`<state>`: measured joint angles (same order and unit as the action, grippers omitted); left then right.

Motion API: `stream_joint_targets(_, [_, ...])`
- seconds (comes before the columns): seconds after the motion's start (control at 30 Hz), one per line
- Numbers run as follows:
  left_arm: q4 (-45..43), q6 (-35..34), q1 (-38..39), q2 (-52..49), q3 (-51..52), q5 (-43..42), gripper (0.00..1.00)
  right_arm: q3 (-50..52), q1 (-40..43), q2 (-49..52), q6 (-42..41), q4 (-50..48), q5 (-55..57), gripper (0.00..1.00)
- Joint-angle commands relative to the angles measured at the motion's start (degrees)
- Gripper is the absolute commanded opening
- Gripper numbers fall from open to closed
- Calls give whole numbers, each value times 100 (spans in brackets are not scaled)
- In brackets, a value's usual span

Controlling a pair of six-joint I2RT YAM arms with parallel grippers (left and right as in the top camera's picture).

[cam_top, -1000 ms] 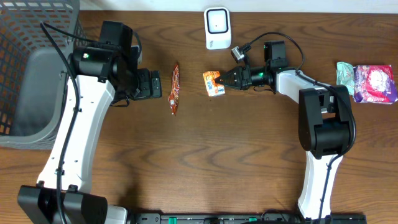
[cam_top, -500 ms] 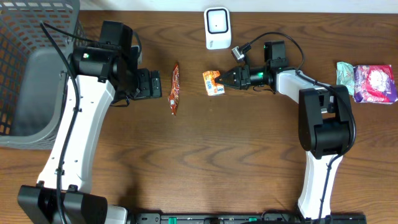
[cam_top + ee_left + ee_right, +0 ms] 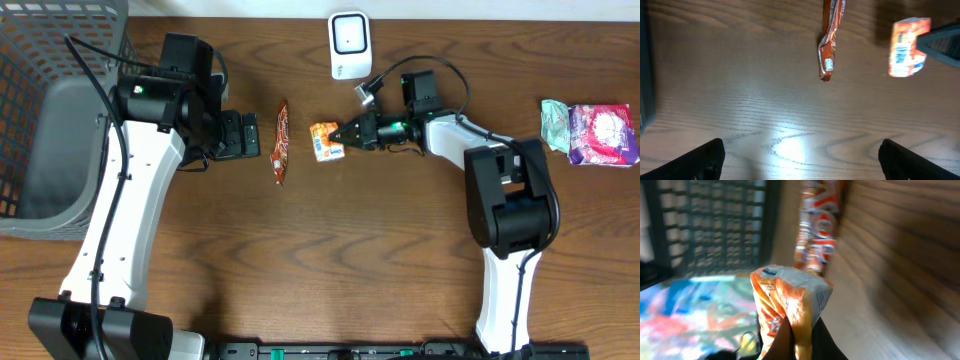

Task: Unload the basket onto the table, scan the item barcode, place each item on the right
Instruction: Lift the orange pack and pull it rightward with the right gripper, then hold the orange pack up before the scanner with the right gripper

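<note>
Orange packet (image 3: 324,141) clamped by thin edge in right end effector (image 3: 343,135), on or just above counter (image 3: 330,250), below-left of scanner (image 3: 348,45). Risk — packet slips or twists, barcode facing away; may nudge wrapper (image 3: 281,143) nearby. Left end effector (image 3: 252,135) gapes, empty.

It seems a robot lab arranged like a shop checkout. Two arms (image 3: 130,220) (image 3: 515,270) stand at a wooden table (image 3: 330,250) with a barcode scanner (image 3: 348,44), mesh basket (image 3: 60,15) and snack packets (image 3: 325,140).

Wood table (image 3: 300,260): scanner (image 3: 348,45), snack stick (image 3: 281,142), 2 packets (image 3: 603,135).
</note>
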<state>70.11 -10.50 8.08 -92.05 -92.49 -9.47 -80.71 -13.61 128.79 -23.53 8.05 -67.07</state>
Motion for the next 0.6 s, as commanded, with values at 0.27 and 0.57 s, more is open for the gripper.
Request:
stream_joint_targets(0.27, [13,-28,-2,-11,20,57,98,-876,-951,-1394,404,2052,5969,1])
stream_joint_targets(0.57, [13,-28,-2,-11,20,57,98,-1357,-1731,-1266,1648,1130,9792,1])
